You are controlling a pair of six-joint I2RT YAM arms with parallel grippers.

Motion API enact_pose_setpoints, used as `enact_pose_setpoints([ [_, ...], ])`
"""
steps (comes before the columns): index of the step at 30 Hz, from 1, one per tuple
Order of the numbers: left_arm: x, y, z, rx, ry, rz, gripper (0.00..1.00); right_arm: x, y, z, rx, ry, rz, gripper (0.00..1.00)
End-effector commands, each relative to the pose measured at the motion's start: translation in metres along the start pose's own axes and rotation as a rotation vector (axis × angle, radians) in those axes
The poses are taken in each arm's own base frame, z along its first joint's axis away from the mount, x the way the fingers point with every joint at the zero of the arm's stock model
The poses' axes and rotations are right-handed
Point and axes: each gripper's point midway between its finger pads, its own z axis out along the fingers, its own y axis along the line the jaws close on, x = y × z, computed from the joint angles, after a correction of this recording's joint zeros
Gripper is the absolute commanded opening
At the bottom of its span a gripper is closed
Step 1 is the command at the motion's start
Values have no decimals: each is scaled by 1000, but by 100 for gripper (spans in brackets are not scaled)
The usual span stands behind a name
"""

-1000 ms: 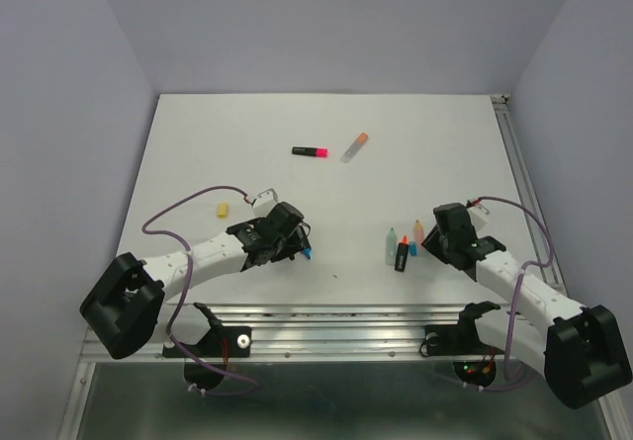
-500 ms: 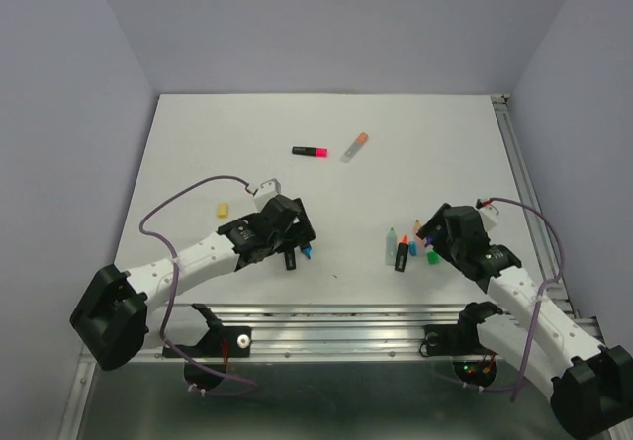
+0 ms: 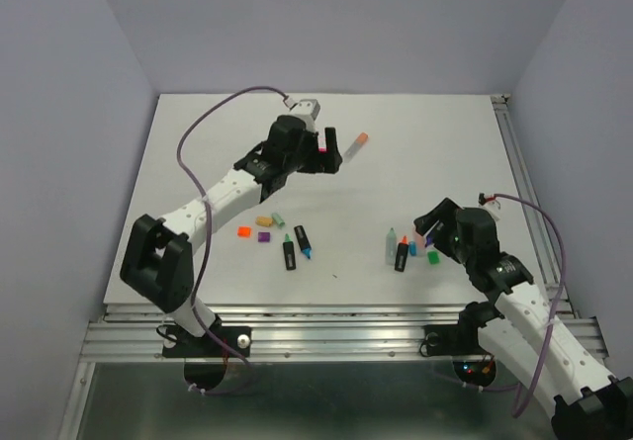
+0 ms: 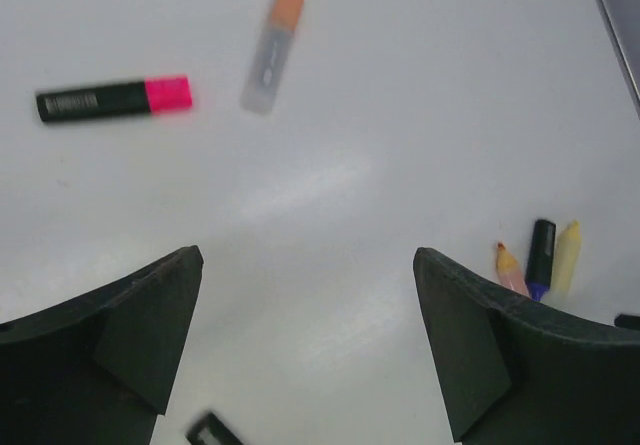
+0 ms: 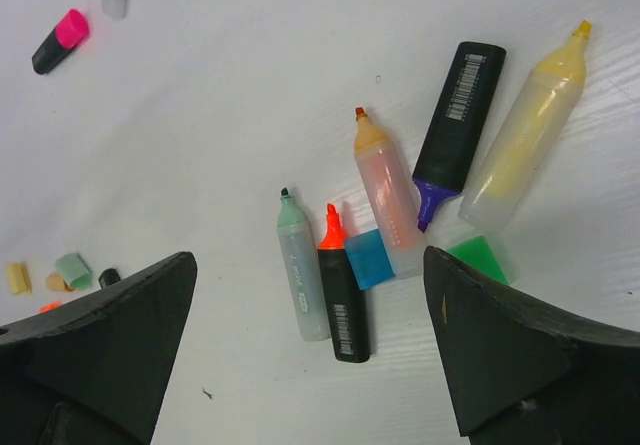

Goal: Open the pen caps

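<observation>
Black pen (image 5: 342,305) barcode label, beside blue cap (image 5: 370,259); digits seemingly illegible.

I work in what looks like a robotics lab test cell. Plain pale walls (image 3: 336,25) box in my white table (image 3: 435,153) on three sides, and a bare aluminium rail (image 3: 336,326) runs along the bottom of the frame.

pen caps (image 3: 264,221) left, pen cluster (image 3: 401,252) right
</observation>
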Motion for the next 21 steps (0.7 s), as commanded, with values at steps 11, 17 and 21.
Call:
enact_pose_setpoints([
  [11, -105, 82, 131, 79, 93, 480, 99, -3, 35, -8, -160, 30, 9, 100],
  [17, -79, 104, 155, 81, 197, 553, 99, -7, 24, -13, -111, 9, 9, 100],
  [21, -61, 113, 155, 103, 247, 547, 99, -11, 24, -17, -126, -23, 19, 100],
])
